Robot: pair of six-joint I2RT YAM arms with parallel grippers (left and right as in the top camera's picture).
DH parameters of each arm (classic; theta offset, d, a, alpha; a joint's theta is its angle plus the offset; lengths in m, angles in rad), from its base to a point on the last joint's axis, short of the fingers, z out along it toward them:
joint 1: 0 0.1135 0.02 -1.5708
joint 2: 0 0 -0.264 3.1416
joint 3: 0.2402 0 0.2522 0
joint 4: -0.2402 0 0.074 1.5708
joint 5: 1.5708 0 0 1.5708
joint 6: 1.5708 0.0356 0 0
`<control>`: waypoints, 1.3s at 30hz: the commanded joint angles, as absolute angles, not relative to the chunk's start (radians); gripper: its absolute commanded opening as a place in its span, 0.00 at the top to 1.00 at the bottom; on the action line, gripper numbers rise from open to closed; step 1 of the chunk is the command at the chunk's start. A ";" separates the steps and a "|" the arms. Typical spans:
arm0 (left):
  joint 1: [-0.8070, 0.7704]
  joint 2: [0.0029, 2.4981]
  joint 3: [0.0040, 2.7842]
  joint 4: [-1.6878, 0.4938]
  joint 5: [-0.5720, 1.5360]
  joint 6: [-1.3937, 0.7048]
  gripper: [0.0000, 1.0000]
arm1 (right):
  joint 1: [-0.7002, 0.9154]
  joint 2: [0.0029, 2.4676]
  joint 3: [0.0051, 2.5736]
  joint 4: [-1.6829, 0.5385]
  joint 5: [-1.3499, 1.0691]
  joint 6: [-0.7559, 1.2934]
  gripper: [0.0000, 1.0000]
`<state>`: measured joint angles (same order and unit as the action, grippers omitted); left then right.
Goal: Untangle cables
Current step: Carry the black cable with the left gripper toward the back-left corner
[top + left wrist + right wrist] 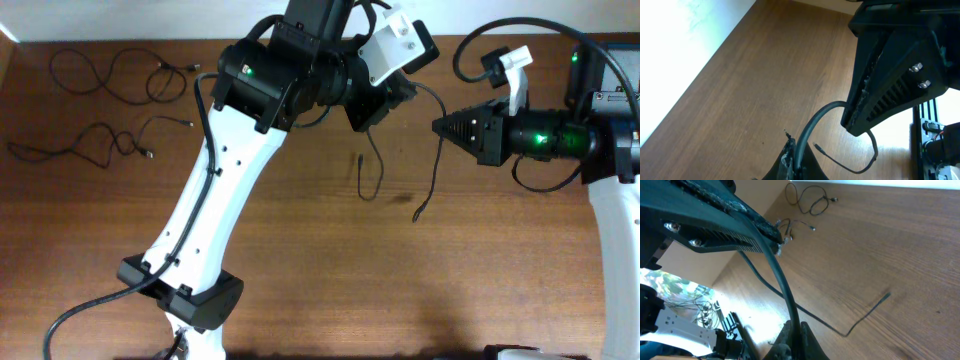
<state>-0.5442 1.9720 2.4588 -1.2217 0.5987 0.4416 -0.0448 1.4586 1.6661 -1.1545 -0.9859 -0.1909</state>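
One thin black cable is strung between both grippers above the middle of the table. My left gripper is shut on it; in the left wrist view the cable rises from the closed jaws towards the right gripper's tip. My right gripper is shut on the same cable, close to the left one. Loose ends hang down to the wood, one with a small plug. Two more cables lie spread apart at the far left.
The left arm's white link crosses the table diagonally from its base at the front. The right arm's body fills the right edge. The table's back edge meets a white wall.
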 commanded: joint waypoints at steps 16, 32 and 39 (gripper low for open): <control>-0.513 1.822 2.477 -1.213 0.390 -0.041 1.00 | -0.040 1.461 1.672 -1.155 -0.848 -0.057 0.02; -0.212 1.822 2.476 -1.435 0.309 -0.460 1.00 | -0.039 1.461 1.672 -1.163 -0.653 0.061 0.02; -0.117 1.823 2.470 -1.535 0.271 -0.500 1.00 | -0.039 1.462 1.672 -1.163 -0.653 0.061 0.02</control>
<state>-0.1532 1.8324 2.4645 -1.5108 0.3038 -0.4664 -0.0448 1.4590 1.6661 -1.1664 -0.6651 0.0559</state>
